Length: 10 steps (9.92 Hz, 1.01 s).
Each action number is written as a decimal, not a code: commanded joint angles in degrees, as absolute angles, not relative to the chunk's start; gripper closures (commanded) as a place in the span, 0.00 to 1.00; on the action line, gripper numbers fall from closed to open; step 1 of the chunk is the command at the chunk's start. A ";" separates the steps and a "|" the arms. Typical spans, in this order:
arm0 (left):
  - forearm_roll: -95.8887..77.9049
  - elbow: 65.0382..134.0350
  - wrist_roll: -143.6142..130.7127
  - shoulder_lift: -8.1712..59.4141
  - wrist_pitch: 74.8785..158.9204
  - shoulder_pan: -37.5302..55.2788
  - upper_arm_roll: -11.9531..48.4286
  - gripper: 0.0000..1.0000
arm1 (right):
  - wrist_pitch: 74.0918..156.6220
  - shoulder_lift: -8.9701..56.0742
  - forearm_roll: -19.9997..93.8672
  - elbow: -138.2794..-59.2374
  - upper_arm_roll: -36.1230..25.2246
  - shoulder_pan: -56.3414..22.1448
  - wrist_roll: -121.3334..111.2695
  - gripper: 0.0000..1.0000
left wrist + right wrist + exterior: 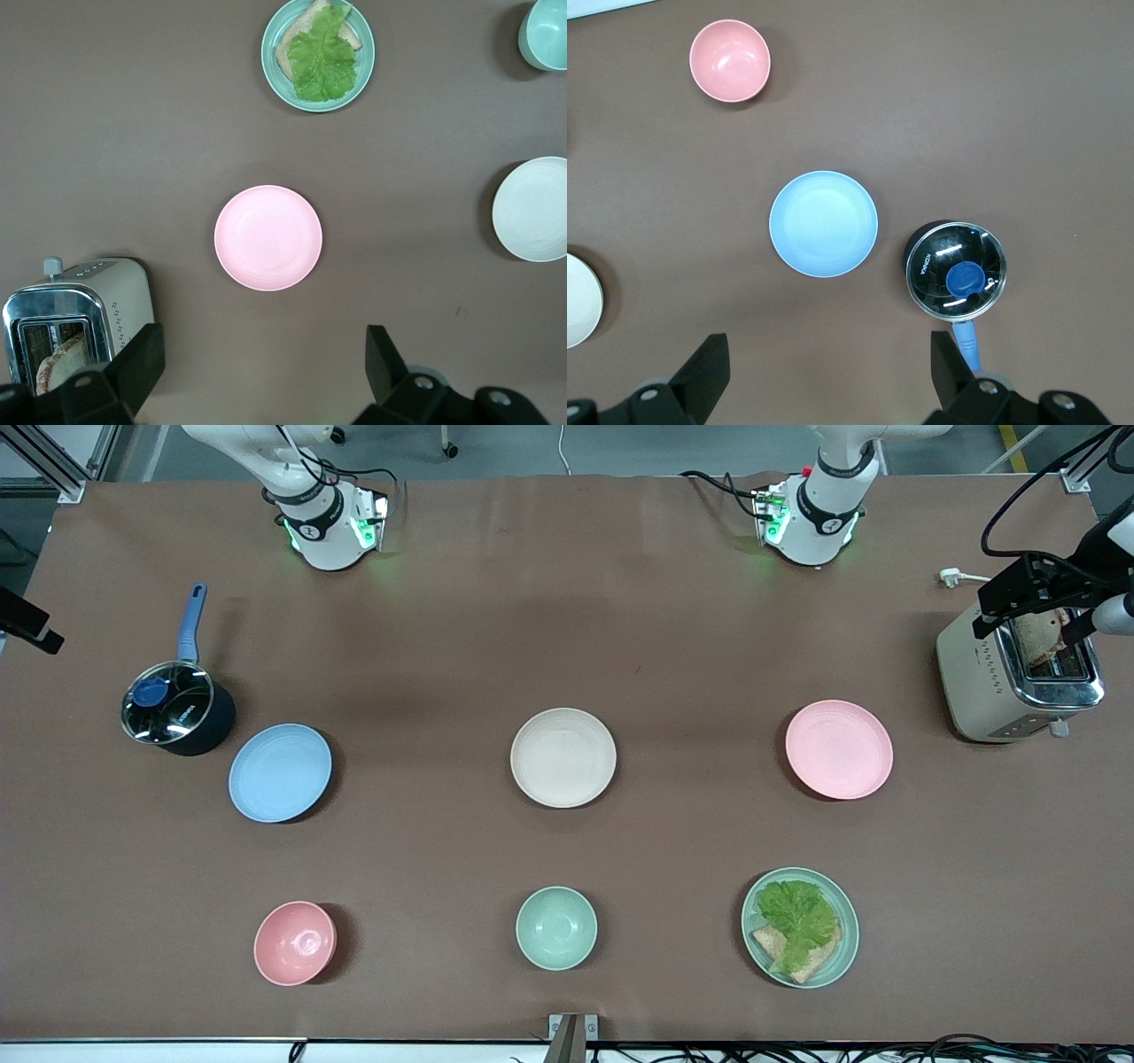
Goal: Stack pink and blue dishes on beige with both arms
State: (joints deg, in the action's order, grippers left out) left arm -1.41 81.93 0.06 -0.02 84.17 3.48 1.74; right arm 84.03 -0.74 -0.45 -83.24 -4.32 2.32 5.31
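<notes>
Blue plate (280,772), beige plate (563,757), pink plate (838,749): apart on table (567,620). Left gripper (266,372) over pink, right gripper (831,372) over blue; jaws released.

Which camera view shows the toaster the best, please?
The front view shows the toaster best: its whole body stands at the left arm's end of the table, with bread in a slot, though the black left gripper crosses its top. The left wrist view shows only part of it at the picture's edge. The right wrist view shows none of it.
</notes>
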 commanded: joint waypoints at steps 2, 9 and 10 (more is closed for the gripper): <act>-2.11 84.55 0.00 -0.79 83.85 3.96 1.23 0.00 | 83.76 -0.88 -0.79 -83.23 -4.04 2.81 5.89 0.00; -2.28 93.92 4.64 0.09 89.70 3.60 -4.90 0.01 | 95.13 6.41 8.26 -94.79 -10.90 3.34 -15.95 0.00; -3.24 97.00 7.79 0.35 91.91 3.60 -7.10 0.01 | 102.32 7.90 9.04 -100.58 -11.59 3.86 -20.35 0.00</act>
State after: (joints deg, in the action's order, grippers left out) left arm -1.66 90.95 4.77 0.50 88.59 3.38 -4.80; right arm 96.09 7.55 7.53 -93.73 -11.20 3.22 -15.97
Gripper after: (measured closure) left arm 0.009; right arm 0.000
